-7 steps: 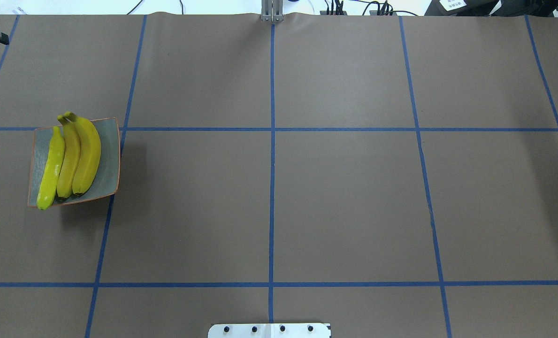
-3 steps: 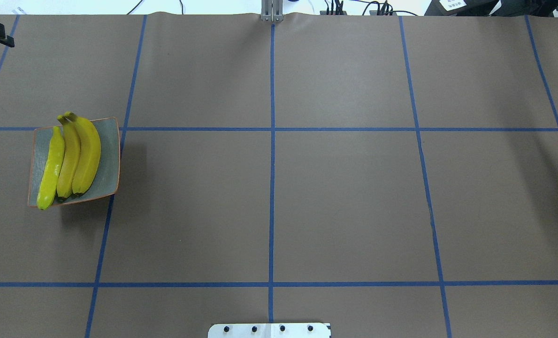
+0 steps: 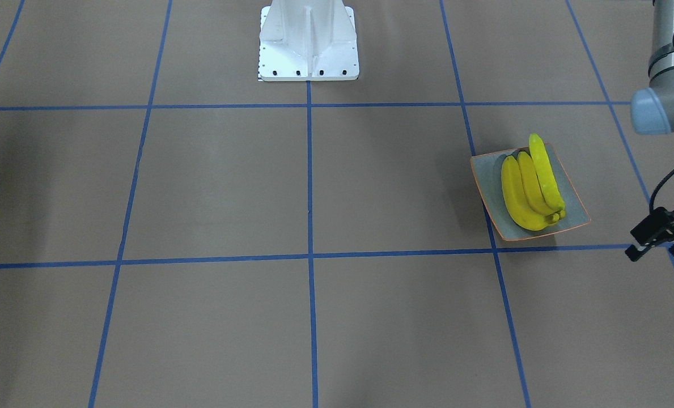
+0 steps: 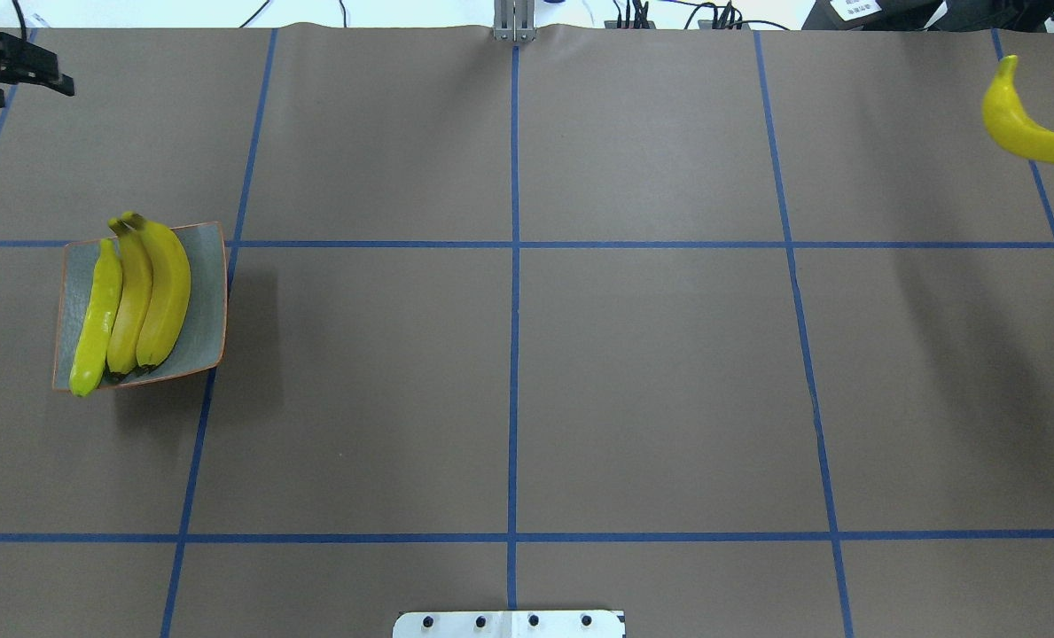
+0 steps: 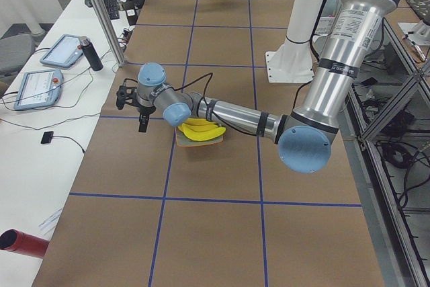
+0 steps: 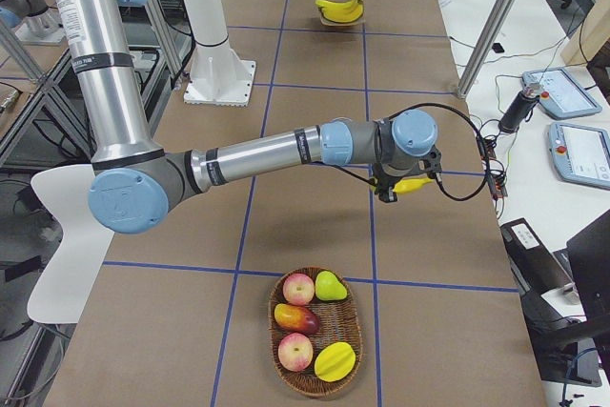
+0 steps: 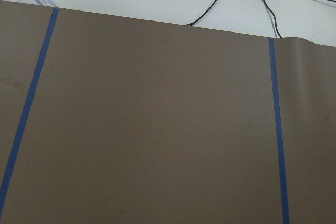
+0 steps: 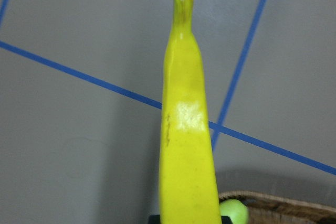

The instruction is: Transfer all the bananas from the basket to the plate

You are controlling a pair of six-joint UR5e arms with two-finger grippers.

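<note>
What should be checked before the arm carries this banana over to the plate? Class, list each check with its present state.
1. Right pincer shut on the held banana: ok.
2. Bare space on the plate beside the three bananas: ok.
3. Left pincer apart from the plate: ok.
4. No banana left in the basket: ok.
5. Grip firm enough for the trip: cannot tell.

- One plate [image 4: 207, 301], at left.
- Four bananas [image 4: 132, 292]: three on it, a fourth banana [image 4: 1023, 133] aloft at far right.
- One basket [image 6: 348, 323], holding five other fruits [image 6: 298, 288].
</note>
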